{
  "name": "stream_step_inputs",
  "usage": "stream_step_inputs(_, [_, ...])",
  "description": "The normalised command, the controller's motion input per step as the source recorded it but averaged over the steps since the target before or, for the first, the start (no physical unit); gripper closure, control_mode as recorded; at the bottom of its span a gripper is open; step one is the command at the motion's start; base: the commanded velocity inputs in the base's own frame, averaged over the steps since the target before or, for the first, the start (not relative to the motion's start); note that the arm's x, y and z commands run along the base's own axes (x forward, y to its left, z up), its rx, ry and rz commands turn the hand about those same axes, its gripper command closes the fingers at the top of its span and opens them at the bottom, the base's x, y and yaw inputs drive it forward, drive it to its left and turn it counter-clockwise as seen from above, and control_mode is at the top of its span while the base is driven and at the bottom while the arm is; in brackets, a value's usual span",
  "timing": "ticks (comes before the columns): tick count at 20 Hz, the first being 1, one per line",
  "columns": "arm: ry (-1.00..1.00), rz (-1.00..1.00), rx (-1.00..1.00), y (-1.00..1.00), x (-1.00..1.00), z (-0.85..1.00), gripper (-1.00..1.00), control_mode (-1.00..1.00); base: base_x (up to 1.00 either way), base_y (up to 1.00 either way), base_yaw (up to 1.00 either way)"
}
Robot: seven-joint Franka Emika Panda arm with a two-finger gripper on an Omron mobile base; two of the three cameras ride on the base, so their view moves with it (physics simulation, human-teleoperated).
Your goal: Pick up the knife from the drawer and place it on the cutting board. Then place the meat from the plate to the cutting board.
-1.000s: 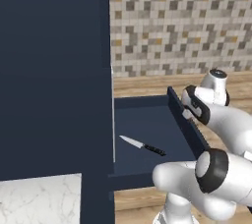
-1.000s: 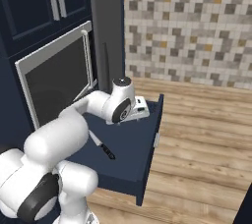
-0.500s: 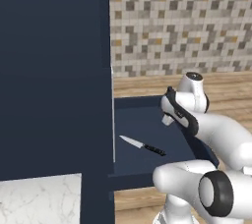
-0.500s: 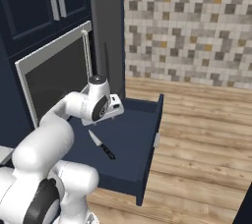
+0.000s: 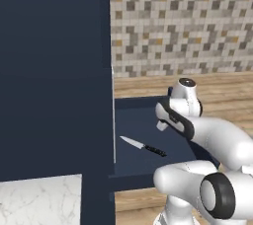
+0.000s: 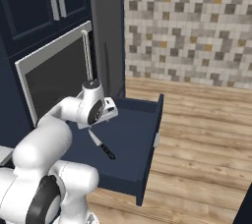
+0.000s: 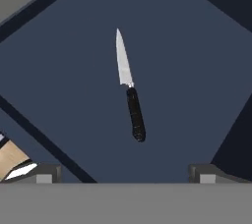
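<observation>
Swinging leftward since a moment ago, the pincer (image 7: 125,171) now hangs over the open drawer (image 5: 143,120) at mid-frame, its jaws spread wide and gripping nothing. Below it the knife (image 7: 130,87) lies flat on the drawer's navy floor, at the centre of the hand view, blade toward the top.

You see a dark navy drawer (image 7: 197,56), a knife (image 7: 129,90) with black handle and silver-white blade, light-brown wooden planks (image 6: 206,134), and a wall mosaic (image 5: 183,21) of beige, grey, brown and orange tiles.
</observation>
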Motion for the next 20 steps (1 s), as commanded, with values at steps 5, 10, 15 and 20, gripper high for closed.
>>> stream_step_inputs(5, [0.0, 0.0, 0.0, 0.0, 0.08, -0.54, -1.0, -1.0, 0.0, 0.0, 0.0])
stream_step_inputs(10, [0.0, 0.0, 0.0, 0.0, 0.04, -0.5, -1.0, -1.0, 0.0, 0.0, 0.0])
stream_step_inputs(15, [0.0, 0.0, 0.01, 0.0, 0.02, -0.54, -1.0, -1.0, 0.0, 0.0, 0.0])
stream_step_inputs(20, [0.0, 0.0, 0.0, 0.0, 0.06, -0.53, -1.0, -1.0, 0.0, 0.0, 0.0])
